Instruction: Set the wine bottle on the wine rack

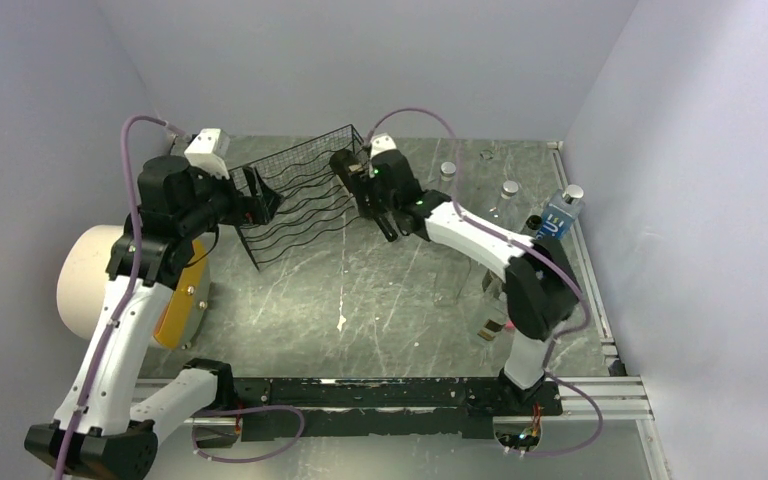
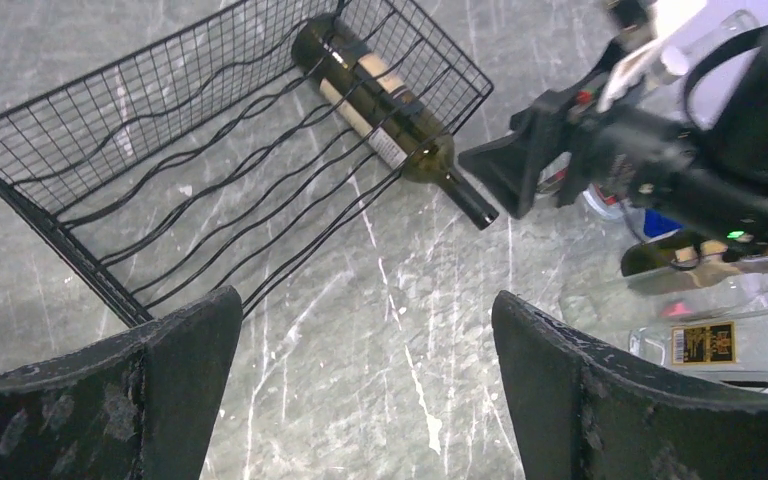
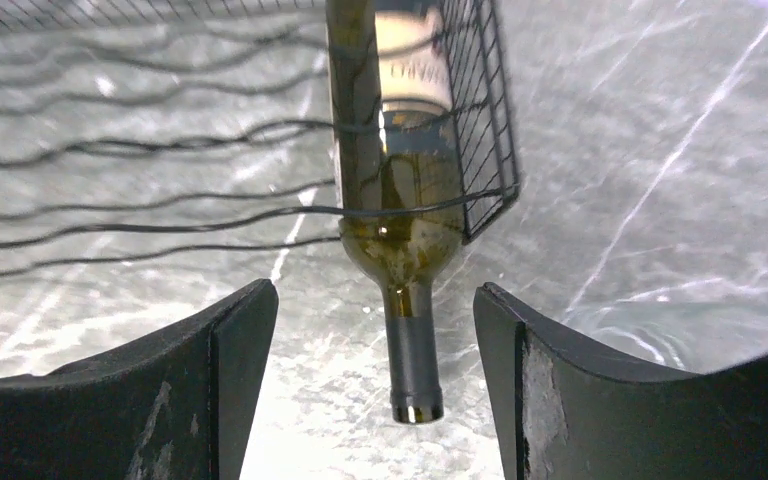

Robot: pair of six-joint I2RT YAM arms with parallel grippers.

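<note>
The black wire wine rack (image 1: 305, 195) lies on the grey table, and it fills the upper left of the left wrist view as the wine rack (image 2: 190, 150). A dark green wine bottle (image 2: 380, 105) with a cream label rests in the rack's end row, its neck poking out past the rods. My right gripper (image 3: 372, 290) is open, with the bottle's neck (image 3: 412, 360) beyond its fingertips and touching neither. From above, the right gripper (image 1: 362, 192) sits at the rack's right side. My left gripper (image 1: 268, 200) is open and empty at the rack's left end, above bare table in its own view (image 2: 365, 305).
Clear upright bottles (image 1: 447, 172) (image 1: 509, 190) and a blue-labelled bottle (image 1: 558, 215) stand at the back right. More glass bottles (image 1: 490, 310) lie by the right arm's base. A white roll (image 1: 85, 280) sits at the left edge. Walls close in on three sides.
</note>
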